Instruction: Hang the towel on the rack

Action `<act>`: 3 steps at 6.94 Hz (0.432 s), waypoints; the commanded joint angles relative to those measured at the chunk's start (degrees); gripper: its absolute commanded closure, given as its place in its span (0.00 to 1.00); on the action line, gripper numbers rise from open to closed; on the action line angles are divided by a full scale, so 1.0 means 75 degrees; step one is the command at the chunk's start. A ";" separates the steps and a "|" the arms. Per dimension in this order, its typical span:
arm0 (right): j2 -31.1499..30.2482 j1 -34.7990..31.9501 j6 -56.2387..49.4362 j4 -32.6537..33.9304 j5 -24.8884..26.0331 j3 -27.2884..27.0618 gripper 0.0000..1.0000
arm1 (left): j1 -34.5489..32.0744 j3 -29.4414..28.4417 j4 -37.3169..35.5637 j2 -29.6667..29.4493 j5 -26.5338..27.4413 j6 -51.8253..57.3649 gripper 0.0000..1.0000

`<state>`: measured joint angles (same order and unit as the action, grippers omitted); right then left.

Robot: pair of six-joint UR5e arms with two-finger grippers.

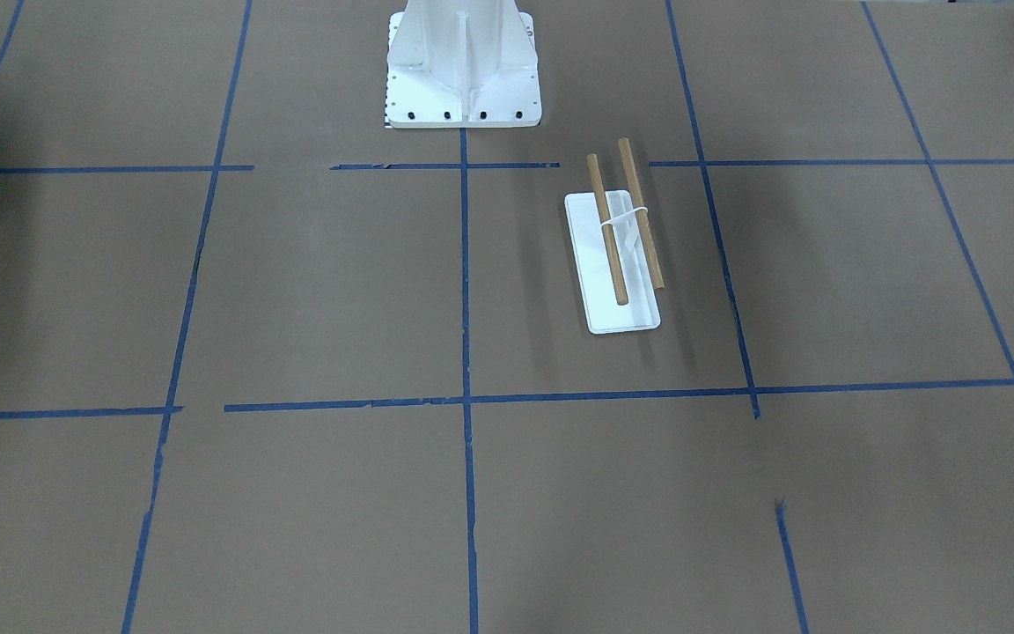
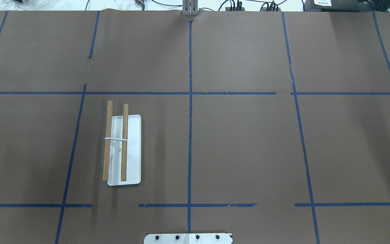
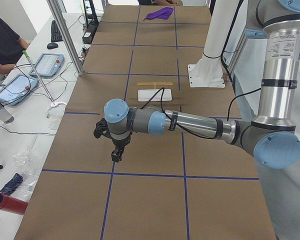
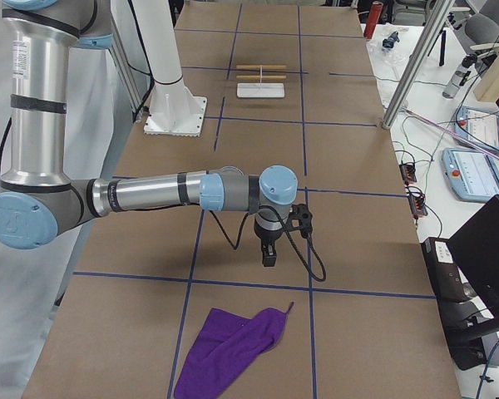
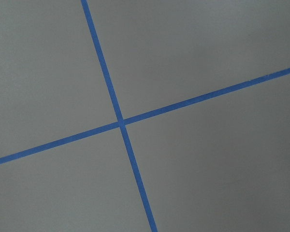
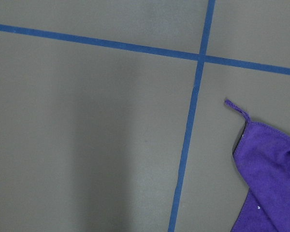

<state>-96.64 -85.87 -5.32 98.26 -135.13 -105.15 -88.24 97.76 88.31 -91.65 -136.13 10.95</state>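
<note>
Desk (image 2: 249, 152): rack (image 2: 124, 149) stands bare on the robot's left half. Purple towel (image 4: 233, 345) lies crumpled at the right end, near the right pincer (image 4: 269, 256); I judge it poised for pickup. The left pincer (image 3: 117, 154) hovers clear. Both are empty; I cannot tell whether either is open or closed.

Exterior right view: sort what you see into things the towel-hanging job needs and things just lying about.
Needed:
purple towel
rack
right gripper

Lying about:
laptop
control tablet
cables
</note>
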 commanded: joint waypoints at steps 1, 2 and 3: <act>-0.0109 -0.0139 -0.0052 0.0000 -0.0007 0.0178 0.00 | 0.0000 0.0124 0.0060 -0.0120 0.0022 0.0004 0.00; -0.0180 -0.0164 -0.0134 0.0000 -0.0007 0.0203 0.00 | 0.0023 0.0206 0.0026 -0.0155 0.0010 -0.0019 0.00; -0.0192 -0.0176 -0.0158 0.0000 0.0005 0.0226 0.00 | 0.0058 0.0149 0.0026 -0.0109 0.0033 -0.0019 0.00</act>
<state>-97.76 -86.95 -6.14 98.26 -135.15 -103.78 -88.06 98.92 88.54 -92.57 -135.99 10.86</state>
